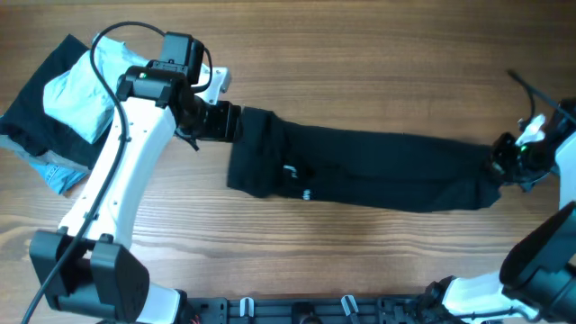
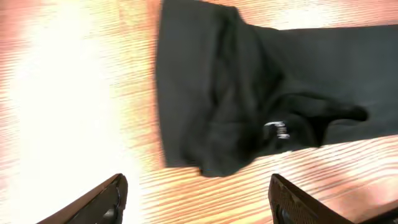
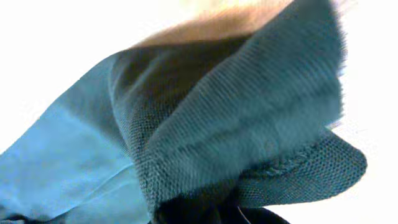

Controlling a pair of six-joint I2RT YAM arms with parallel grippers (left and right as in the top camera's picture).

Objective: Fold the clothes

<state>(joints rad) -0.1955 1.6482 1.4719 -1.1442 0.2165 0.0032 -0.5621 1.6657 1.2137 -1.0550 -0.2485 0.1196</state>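
A long black garment (image 1: pixel 360 169) lies stretched across the middle of the table, folded lengthwise, with a small white label (image 1: pixel 306 193). My left gripper (image 1: pixel 225 121) is open just off the garment's left end; in the left wrist view its fingers (image 2: pixel 196 202) frame bare wood below the black cloth (image 2: pixel 249 93). My right gripper (image 1: pixel 504 162) is shut on the garment's right end. The right wrist view is filled with bunched dark knit fabric (image 3: pixel 249 124) right at the jaws, which hides the fingertips.
A pile of other clothes, light blue (image 1: pixel 76 94) on dark cloth (image 1: pixel 40 108), sits at the far left. The right arm's base (image 1: pixel 540 261) stands at the lower right, and a cable (image 1: pixel 531 90) runs near the right edge.
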